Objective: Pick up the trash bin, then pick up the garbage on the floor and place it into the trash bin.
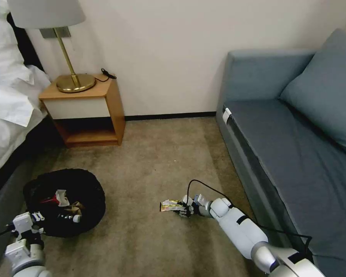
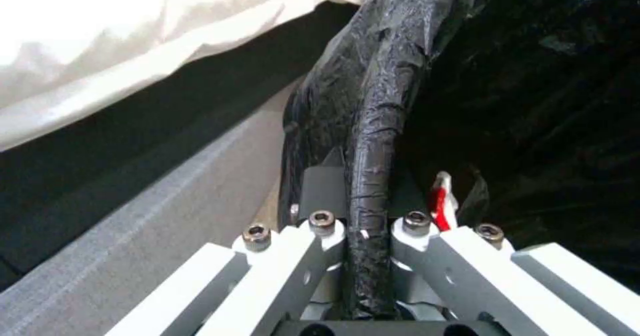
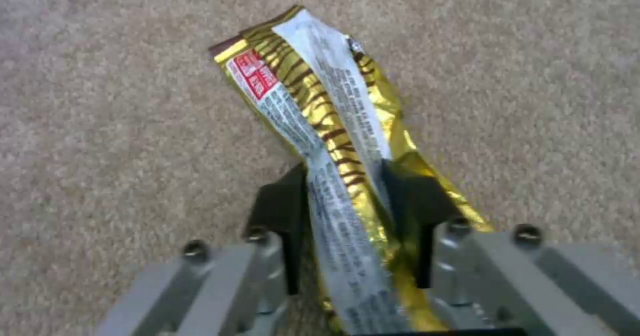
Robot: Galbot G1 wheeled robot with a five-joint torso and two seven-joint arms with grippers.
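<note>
Foil bar wrapper point(image 3: 327, 140): light, floppy, slick; you've got right gripper point(image 3: 347, 211) closing on it mid-length. Left gripper point(image 2: 367, 201) pinches trash bin point(image 1: 90, 188) rim, near-left.

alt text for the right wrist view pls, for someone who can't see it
The right gripper is closing on a long gold, brown-striped wrapper with white printed panels and a small red label. The wrapper's free end sticks out past the black fingertips over beige carpet.

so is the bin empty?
No. The bin, held at its rim by the left gripper, already has a red-white packet and other litter inside.
</note>
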